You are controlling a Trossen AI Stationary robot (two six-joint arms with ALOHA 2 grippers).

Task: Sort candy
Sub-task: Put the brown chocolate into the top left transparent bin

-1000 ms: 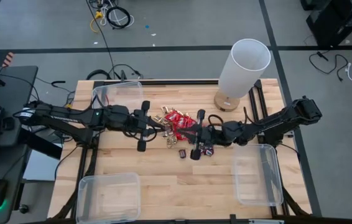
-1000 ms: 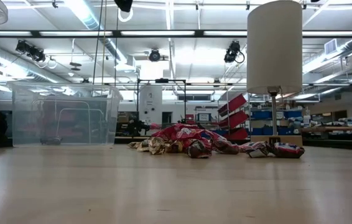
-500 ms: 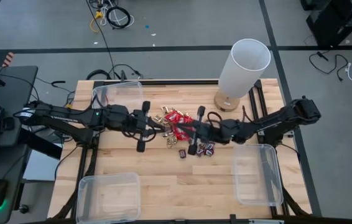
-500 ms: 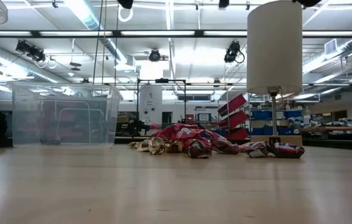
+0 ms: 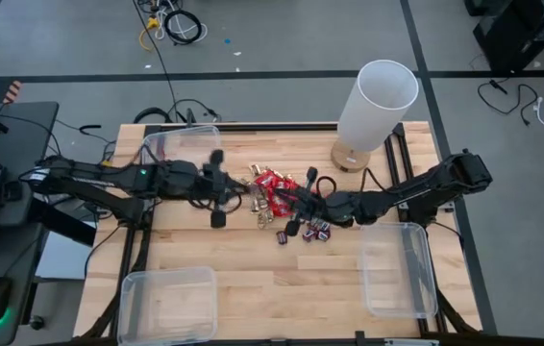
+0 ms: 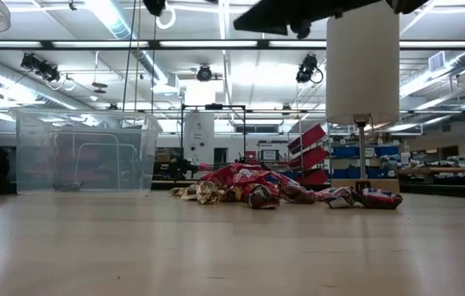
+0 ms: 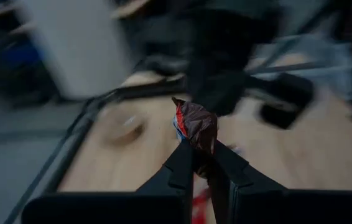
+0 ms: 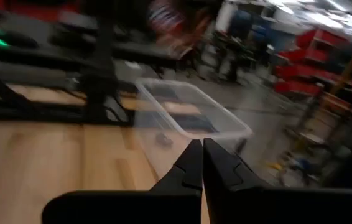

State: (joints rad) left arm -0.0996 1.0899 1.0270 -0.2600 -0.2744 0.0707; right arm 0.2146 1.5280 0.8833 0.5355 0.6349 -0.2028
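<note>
From my station: candy pile (image 5: 279, 200) lies mid-table, between left gripper (image 5: 236, 198) and right gripper (image 5: 289, 204). One bin (image 5: 182, 146) sits behind the left arm at the far edge; another (image 5: 167, 304) near-left; a third (image 5: 399, 268) near-right. Lamp (image 5: 373, 111) stands far-right, behind the pile.

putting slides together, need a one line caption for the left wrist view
Left gripper shut on a dark brown mini bar, held up above the wooden table.
</note>
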